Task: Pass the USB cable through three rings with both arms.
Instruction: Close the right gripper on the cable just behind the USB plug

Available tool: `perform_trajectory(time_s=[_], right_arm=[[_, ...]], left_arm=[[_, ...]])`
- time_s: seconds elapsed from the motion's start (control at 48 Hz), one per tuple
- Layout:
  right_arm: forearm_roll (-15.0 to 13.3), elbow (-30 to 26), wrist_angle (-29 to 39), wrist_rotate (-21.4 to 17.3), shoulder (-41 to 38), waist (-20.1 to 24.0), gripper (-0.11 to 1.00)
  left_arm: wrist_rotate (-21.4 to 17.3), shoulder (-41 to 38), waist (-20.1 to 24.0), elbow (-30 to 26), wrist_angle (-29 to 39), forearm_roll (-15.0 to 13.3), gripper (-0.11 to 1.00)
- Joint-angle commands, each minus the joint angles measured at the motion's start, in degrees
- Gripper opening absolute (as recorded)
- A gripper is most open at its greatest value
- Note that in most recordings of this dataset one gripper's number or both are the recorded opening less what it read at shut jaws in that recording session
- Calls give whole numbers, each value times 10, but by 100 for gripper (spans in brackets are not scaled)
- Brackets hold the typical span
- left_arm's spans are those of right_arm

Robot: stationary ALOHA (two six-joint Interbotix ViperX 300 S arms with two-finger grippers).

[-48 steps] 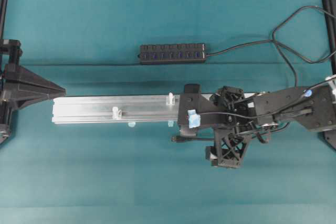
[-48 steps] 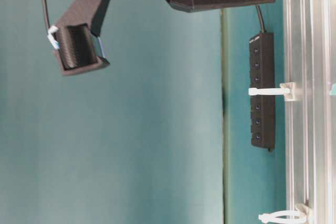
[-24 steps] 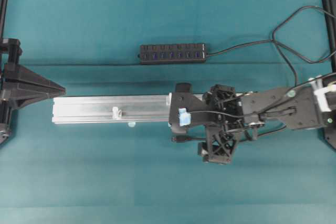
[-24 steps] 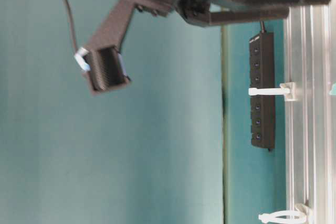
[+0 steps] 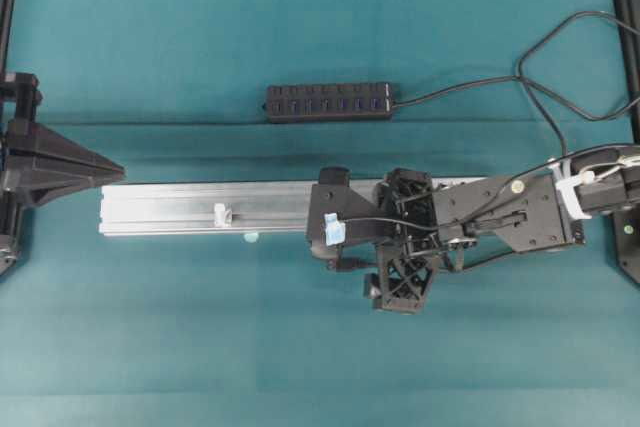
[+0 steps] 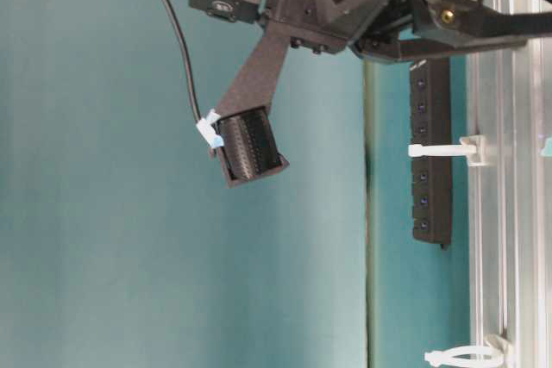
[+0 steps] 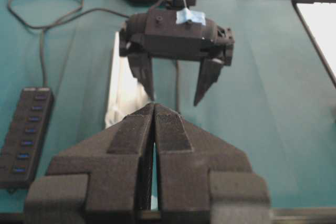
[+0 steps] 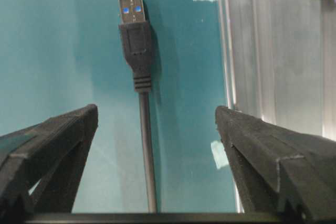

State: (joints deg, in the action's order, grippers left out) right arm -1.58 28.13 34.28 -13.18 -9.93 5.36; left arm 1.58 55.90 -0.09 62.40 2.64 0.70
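Black USB cable [image 8: 139, 56] lies flat mid-frame between the right gripper [image 8: 157, 129] fingers, spread apart — ready to pinch it. Left gripper [image 7: 154, 145] fingers sit pressed together, waiting.

The overhead camera looked straight down on the whole desk [image 5: 200, 347], my arms entering from its left and right edges, the rail [image 5: 200, 207] running across the middle. The table-level camera sat low and close, turned sideways, so the rail [image 6: 509, 213] ran along its right edge; both views shared the hub [image 5: 328, 102] and my right gripper [image 5: 365, 257]. My left wrist camera looked along my own fingers [image 7: 131, 150] across the desk toward that right gripper [image 7: 174, 98]. My right wrist camera looked down, very near, between my fingers [image 8: 52, 145] at the plug [image 8: 135, 30] beside the rail.
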Motion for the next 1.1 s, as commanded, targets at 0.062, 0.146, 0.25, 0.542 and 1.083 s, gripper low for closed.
perform_trajectory(time_s=[0.062,0.146,0.25,0.542,1.083], right_arm=[[-10,-4,-6,8,-9,1,65],[-11,-4,-7,8,-13,1,65],[-11,-3,-10,8,-15,1,62],[-14,-3,-10,8,-24,1,56],[-14,-7,-6,8,-42,1,56]], left_arm=[[0,-4,3,-17,-3,1,2],[0,-4,4,-17,-3,1,2],[0,-4,3,-18,-3,1,2],[0,-4,4,-18,-3,1,2],[-1,-5,6,-17,-3,1,2]])
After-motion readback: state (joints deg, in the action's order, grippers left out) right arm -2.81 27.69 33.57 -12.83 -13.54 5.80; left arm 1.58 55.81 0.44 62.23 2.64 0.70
